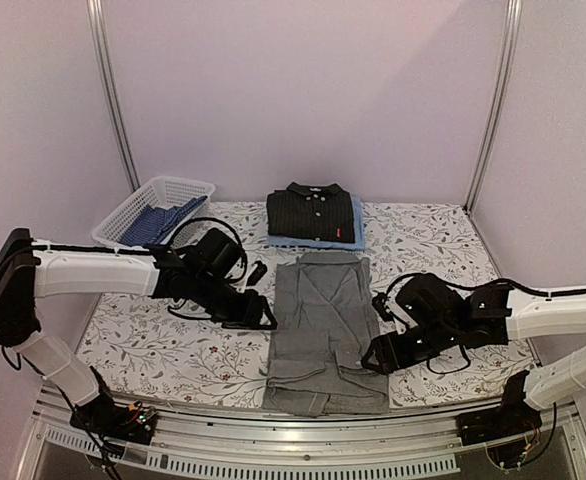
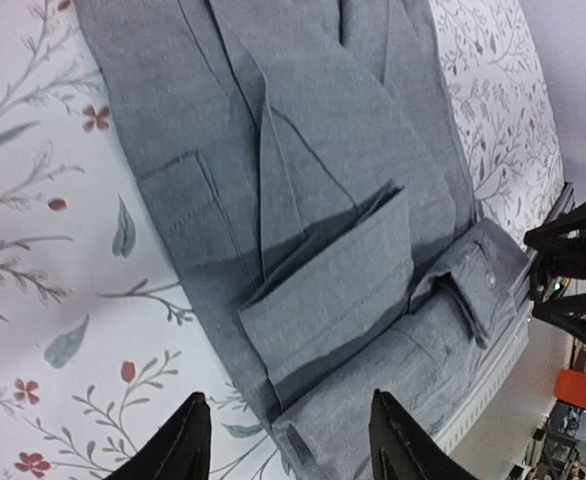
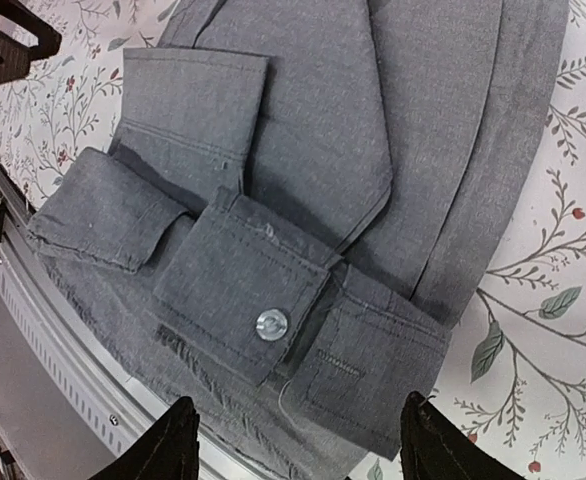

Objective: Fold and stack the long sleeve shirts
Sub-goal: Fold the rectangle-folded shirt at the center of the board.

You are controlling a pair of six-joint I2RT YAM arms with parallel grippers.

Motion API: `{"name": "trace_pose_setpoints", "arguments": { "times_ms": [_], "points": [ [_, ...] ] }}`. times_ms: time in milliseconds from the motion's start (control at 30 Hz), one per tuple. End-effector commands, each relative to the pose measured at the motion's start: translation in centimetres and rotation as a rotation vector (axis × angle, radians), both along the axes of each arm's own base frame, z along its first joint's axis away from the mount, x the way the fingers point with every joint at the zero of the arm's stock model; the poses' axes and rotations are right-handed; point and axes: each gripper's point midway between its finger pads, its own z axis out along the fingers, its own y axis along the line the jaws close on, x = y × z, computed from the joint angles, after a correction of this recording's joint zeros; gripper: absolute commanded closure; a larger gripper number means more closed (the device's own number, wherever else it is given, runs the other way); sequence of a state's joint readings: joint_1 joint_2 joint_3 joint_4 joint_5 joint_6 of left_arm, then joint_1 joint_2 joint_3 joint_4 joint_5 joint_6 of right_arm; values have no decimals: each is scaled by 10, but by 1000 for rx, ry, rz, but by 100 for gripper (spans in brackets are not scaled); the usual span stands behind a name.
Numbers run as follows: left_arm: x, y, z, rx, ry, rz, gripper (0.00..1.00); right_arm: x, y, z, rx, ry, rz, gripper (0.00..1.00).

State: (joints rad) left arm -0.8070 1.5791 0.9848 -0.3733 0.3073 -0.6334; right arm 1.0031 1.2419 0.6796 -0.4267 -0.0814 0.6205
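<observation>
Grey shirt (image 1: 323,330) lies lengthwise at the table's (image 1: 153,345) centre. Its sides are turned in, and both cuffs (image 3: 263,300) are piled on its near end, which reaches the table's near edge. The black shirt (image 1: 313,212) rests folded on the blue shirt (image 1: 359,228) at the far centre, close up against the grey one's far end. The basket (image 1: 168,185) stands far left with blue cloth in it.

My left gripper (image 1: 261,316) hangs just beside the grey shirt's left edge, fingers apart and holding nothing. My right gripper (image 1: 375,358) sits just beside the right edge nearer the hem, likewise spread and empty.

The step in hand, as I judge it, is the crosswise fold, near end carried to far end. To do it well:
- I should bite each near corner deep enough to trap every layer, the cuff included, since loose cuffs would slide out on lifting.
- Both grippers should rise together and travel level, so the side edges stay stacked.
- I should lay the fold down before letting go.
</observation>
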Motion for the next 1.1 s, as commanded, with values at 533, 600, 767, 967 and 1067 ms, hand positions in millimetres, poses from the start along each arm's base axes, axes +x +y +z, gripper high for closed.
{"name": "trace_pose_setpoints", "arguments": {
  "times_ms": [533, 600, 767, 967, 1067],
  "points": [
    [-124, -10, -6, -115, 232, -253, 44, -73, -10, -23, -63, 165, 2, 45],
    [-125, -13, -9, -108, 239, -257, 46, -71, -9, -25, -67, 162, -4, 49],
    [-126, -18, -15, -98, 263, -265, 56, -66, -3, -27, -58, 151, -17, 61],
    [-125, -25, -11, -105, 265, -269, 79, -60, 7, -20, -54, 130, -14, 88],
    [-122, -28, -6, -107, 257, -268, 91, -53, 10, -11, -56, 105, -25, 99]
  ]
}}
